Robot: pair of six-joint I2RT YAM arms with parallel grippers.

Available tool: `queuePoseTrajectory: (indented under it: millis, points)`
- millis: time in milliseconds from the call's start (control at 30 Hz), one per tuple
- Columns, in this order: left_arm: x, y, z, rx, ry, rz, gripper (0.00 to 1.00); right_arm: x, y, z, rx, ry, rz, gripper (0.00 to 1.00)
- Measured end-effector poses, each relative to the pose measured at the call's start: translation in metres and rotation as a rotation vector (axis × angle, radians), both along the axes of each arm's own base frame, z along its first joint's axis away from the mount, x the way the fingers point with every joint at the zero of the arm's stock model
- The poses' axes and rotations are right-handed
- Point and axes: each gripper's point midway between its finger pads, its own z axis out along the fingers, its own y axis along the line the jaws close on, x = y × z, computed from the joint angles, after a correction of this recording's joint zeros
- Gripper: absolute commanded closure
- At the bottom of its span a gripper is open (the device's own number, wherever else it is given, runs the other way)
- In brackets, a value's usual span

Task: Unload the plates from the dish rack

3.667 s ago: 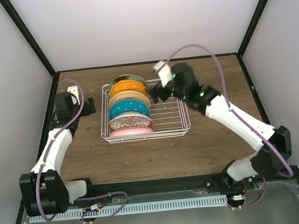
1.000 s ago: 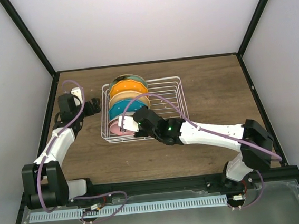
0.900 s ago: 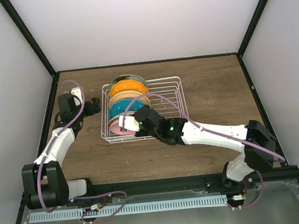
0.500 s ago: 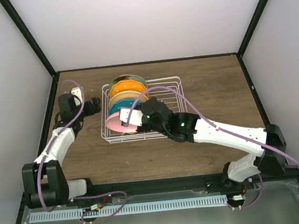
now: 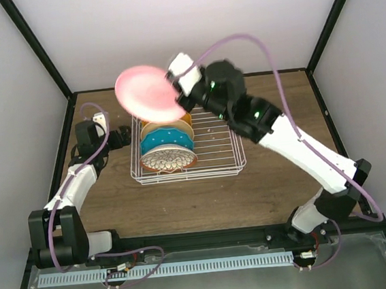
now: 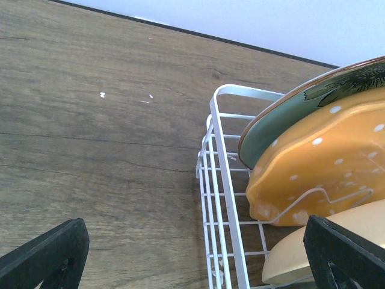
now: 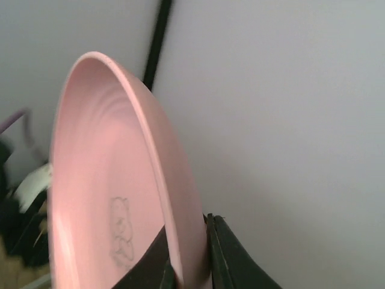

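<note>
My right gripper is shut on the rim of the plain pink plate, held high above the back left of the dish rack. In the right wrist view the pink plate stands on edge, pinched in the right gripper. In the rack stand the brown-floral plate, the teal plate and the pale yellow plate. My left gripper hangs open just left of the rack. Its wrist view shows the left gripper open over the rack wall, beside the orange scalloped plate and the sage green plate.
The rack sits mid-table on the brown wood top. A black frame and pale walls close in the left, right and back. The right arm's purple cable loops above the rack's right side.
The right gripper has pulled the pink plate out of the rack's front slot and raised it up and back to the left. The left arm has moved slightly to the right.
</note>
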Motion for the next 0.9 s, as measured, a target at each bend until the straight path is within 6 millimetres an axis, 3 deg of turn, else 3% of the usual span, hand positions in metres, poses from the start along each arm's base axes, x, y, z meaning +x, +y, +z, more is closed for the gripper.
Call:
queuePoseTrajectory:
  millis: [133, 233, 300, 467, 567, 700, 900]
  points:
    - [0.001, 0.000, 0.002, 0.001, -0.005, -0.001, 0.00, 0.071, -0.052, 0.037, 0.224, 0.107, -0.156, 0.99]
    - [0.003, 0.000, 0.008, 0.001, -0.018, -0.003, 0.00, 0.127, -0.110, 0.038, 0.370, 0.215, -0.300, 0.99]
    - [0.005, -0.001, 0.012, -0.001, -0.026, -0.005, 0.00, 0.163, -0.156, 0.025, 0.471, 0.309, -0.400, 0.99]
    - [0.009, -0.002, 0.022, -0.003, -0.047, -0.011, 0.00, 0.223, -0.260, -0.047, 0.670, 0.578, -0.613, 0.99]
    - [0.010, -0.002, 0.025, -0.004, -0.054, -0.011, 0.00, 0.234, -0.314, -0.113, 0.774, 0.749, -0.737, 0.99]
    - [0.011, -0.002, 0.027, -0.004, -0.058, -0.010, 0.00, 0.227, -0.355, -0.192, 0.864, 0.935, -0.863, 0.99]
    - [0.011, -0.002, 0.027, -0.005, -0.059, -0.009, 0.00, 0.223, -0.383, -0.266, 0.948, 1.086, -0.945, 0.99]
